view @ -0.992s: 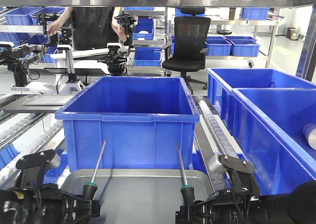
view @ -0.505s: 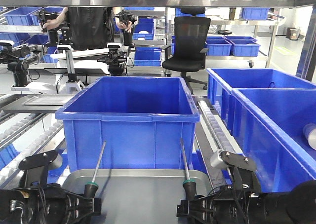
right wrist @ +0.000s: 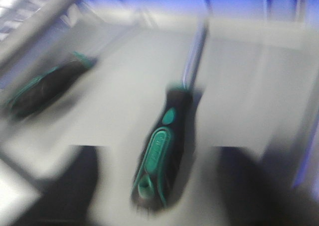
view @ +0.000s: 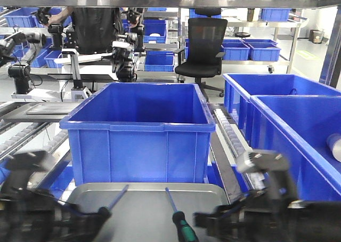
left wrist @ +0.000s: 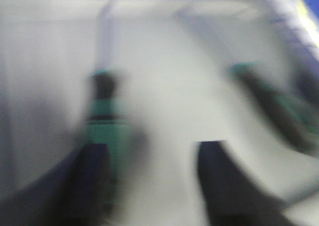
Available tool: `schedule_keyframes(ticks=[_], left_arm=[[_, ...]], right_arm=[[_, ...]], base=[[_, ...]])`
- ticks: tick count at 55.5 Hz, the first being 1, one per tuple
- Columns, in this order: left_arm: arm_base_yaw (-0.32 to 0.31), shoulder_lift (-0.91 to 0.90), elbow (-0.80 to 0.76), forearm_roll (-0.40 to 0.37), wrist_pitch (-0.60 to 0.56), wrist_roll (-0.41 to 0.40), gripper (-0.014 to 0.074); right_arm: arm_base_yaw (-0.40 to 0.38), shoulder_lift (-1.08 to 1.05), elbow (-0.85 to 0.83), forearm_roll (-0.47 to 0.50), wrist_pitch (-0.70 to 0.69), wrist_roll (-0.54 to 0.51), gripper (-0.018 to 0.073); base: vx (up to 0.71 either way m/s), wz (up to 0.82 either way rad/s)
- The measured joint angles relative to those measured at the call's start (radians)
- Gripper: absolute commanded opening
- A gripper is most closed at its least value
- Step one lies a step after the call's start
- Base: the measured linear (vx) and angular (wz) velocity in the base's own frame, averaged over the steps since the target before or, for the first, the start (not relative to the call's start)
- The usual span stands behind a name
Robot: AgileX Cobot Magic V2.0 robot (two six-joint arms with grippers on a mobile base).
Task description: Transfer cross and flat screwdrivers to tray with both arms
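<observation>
Release step, by my judgement: both screwdrivers lie on the grey tray (view: 149,199); right gripper (right wrist: 157,186) gapes around the right screwdriver (right wrist: 162,151); left gripper (left wrist: 149,181) spread beside the left screwdriver (left wrist: 102,121); next, lift both clear.

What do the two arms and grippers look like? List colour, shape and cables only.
Both arms are black and heavily blurred. The left arm and right arm each carry a rounded black joint housing near the top. Loose black cables seem to trail along them, though blur hides detail. The left gripper and right gripper have dark, blunt, blocky fingers. No markings can be made out.
</observation>
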Motion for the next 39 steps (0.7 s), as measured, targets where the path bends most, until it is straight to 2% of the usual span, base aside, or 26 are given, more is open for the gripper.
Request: schedule_keyframes(ticks=[3,9,16,20,27,31,39], left_arm=[[0.0,-0.073,0.0,0.059,0.039,0.0,-0.001],[0.0,-0.235,0.0,0.19,0.123,0.0,-0.0007],[0.0,-0.445,0.019,0.294,0.202,-0.007,-0.0005],[0.0,-0.579,0.069,0.323,0.217,-0.01,-0.0003],[0.0,-0.802,0.216,0.331,0.202,-0.015,-0.0003],[0.0,-0.884,0.293,0.333,0.151,-0.018,-0.0003],[0.0,-0.953,0.39,0.334,-0.023,-0.018,-0.0003]], right_arm=[[0.0,-0.066,0.0,-0.051,0.025,0.001,-0.0015],[0.0,-0.213,0.0,-0.152,0.092,0.012,-0.0013],[0.0,-0.401,0.037,-0.26,0.107,0.016,-0.0009],[0.0,-0.517,0.113,-0.291,0.054,0.023,-0.0009],[0.0,-0.693,0.264,-0.297,-0.075,0.03,-0.0008],[0.0,-0.743,0.323,-0.298,-0.137,0.031,-0.0008],[0.0,-0.76,0.366,-0.298,-0.197,0.035,-0.0008]], base=[[0.0,0.0],[0.0,0.0],[0.0,0.0],[0.0,0.0],[0.0,0.0],[0.0,0.0],[0.0,0.0]])
